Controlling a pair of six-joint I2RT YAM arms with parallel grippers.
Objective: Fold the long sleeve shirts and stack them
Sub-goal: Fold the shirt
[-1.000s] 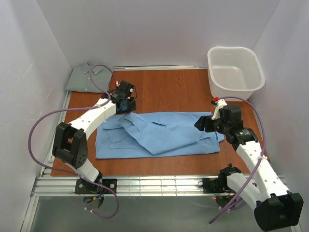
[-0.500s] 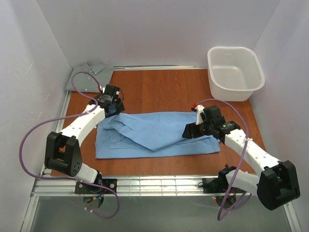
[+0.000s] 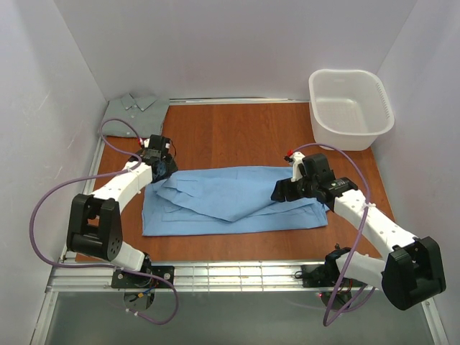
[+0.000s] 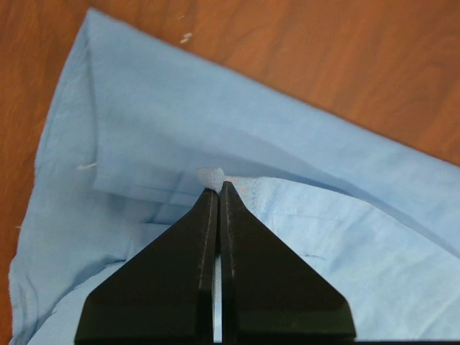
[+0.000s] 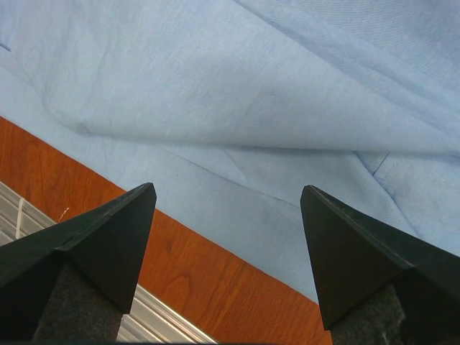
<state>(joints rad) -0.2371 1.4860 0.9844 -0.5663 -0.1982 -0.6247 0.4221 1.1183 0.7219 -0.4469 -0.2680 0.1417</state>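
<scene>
While pinching sky-blue shirt (image 3: 237,205) with left end effector (image 4: 218,188), held right end effector (image 3: 282,192) spread; logged fold unfinished, grey-green shirt (image 3: 133,113) folded far left, stacking undone.

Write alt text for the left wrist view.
Two black fingers, pressed together, pinch a small edge of the blue shirt. The shirt lies in loose folds on a brown wooden table.
</scene>
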